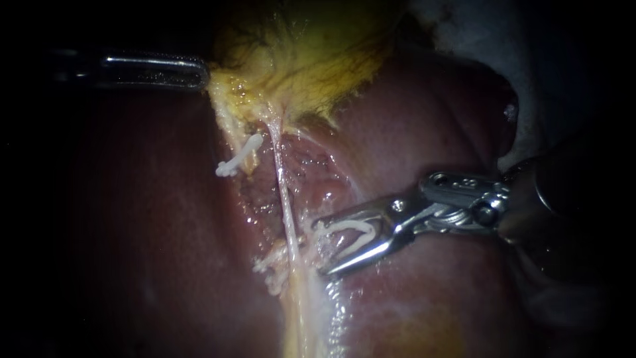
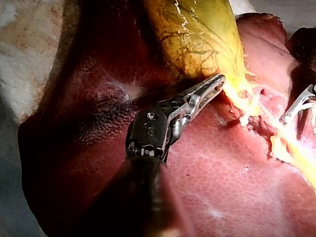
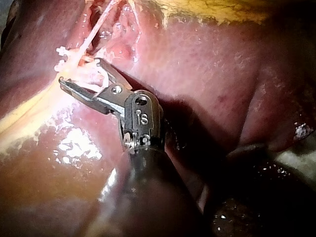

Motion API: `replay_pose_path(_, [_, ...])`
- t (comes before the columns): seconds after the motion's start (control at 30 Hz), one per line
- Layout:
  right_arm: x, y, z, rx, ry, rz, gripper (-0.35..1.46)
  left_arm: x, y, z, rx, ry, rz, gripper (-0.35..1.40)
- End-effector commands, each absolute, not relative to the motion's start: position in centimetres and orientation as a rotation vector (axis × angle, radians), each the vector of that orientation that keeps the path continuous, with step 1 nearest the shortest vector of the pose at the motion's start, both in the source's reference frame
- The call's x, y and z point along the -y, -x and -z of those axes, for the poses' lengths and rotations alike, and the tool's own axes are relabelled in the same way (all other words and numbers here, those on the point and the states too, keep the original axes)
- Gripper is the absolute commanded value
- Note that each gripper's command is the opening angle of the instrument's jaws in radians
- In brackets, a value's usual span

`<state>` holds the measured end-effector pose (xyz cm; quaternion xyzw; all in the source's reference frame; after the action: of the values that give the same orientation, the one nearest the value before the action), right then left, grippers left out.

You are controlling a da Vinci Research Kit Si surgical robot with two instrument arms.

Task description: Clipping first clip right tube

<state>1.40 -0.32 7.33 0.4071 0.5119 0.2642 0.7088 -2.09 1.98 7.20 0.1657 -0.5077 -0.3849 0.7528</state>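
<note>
White clip (image 1: 348,235) sits gripped between my right instrument's (image 1: 322,248) spread jaws, tips just beside the pale right tube (image 1: 285,199); my left instrument's (image 1: 203,74) jaws clamp the yellow gallbladder (image 1: 311,59) edge; second clip (image 1: 238,156) lies near; dark red liver (image 1: 132,232) beneath.

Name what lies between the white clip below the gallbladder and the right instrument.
The pale tube, running down over the liver; the endoscope view shows it.

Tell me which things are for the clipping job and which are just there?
For the job:
right instrument
white clip it carries
thin tube
left instrument, holding the gallbladder

Just there:
other clip, already fastened
liver
</note>
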Motion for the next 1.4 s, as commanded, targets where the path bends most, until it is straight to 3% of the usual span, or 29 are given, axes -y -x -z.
replay_pose_path(0.03, [0.32,-1.41,-7.34,-1.136,-0.902,-0.588,0.60,-1.98,2.09,-7.20,1.108,-0.362,0.840,-0.35])
replay_pose_path(0.8, [0.34,-1.83,-7.85,-1.126,-0.897,-0.627,0.60,-1.98,2.09,-7.20,1.108,-0.362,0.840,-0.35])
replay_pose_path(1.4, [0.52,-2.06,-7.64,-1.298,-1.068,-0.578,0.59,-1.98,2.09,-7.20,1.108,-0.361,0.840,-0.35])
